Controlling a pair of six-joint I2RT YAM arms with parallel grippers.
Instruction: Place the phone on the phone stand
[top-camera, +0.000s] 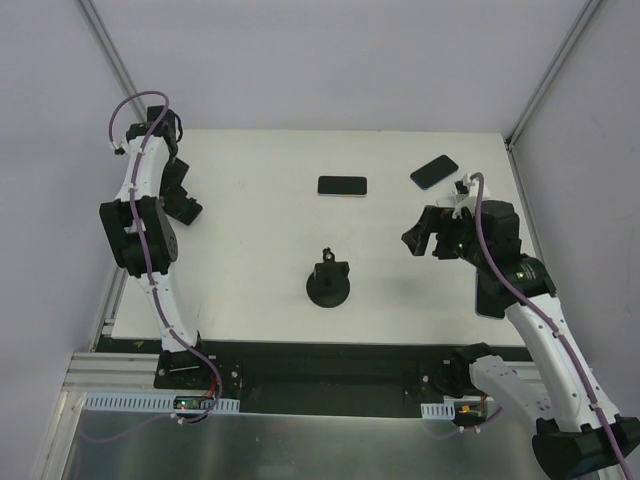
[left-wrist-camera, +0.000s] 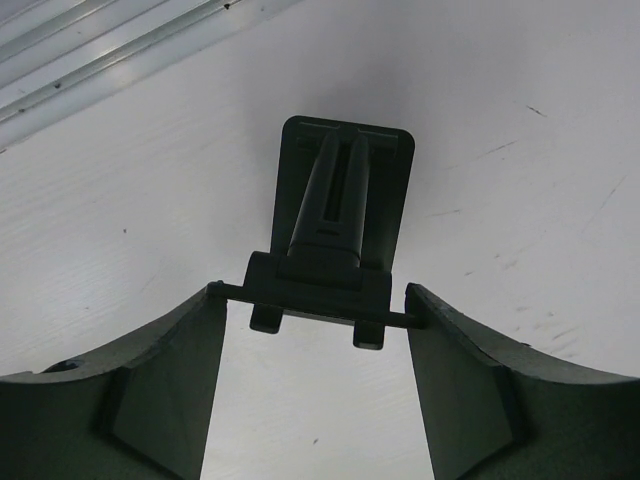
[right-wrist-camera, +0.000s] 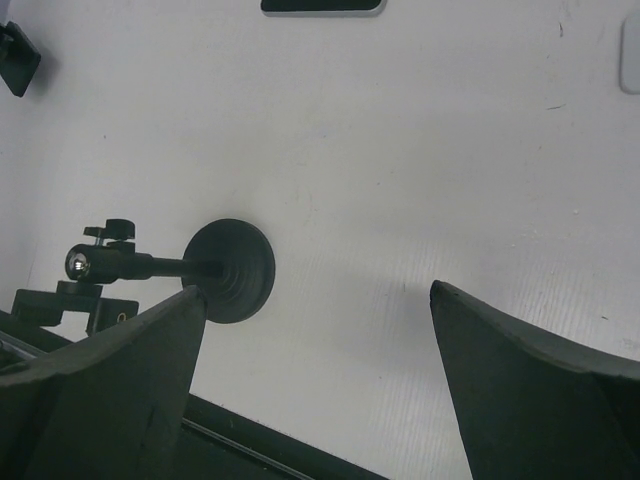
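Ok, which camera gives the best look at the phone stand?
The right wrist view: the phone stand is close, with disc base, post and knob all distinct. The top external view shows it whole but small and dark, mid-table. The left wrist view lacks this one, showing only a black folding phone stand held between its jaws.

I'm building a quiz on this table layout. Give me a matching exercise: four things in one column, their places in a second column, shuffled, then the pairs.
Things
1. disc-based stand
2. straight phone
3. angled phone
4. left end effector

Places
A. far right of the table
B. middle, near side
C. middle, far side
D. left side, holding a black folding phone stand

Pairs: 1-B, 2-C, 3-A, 4-D
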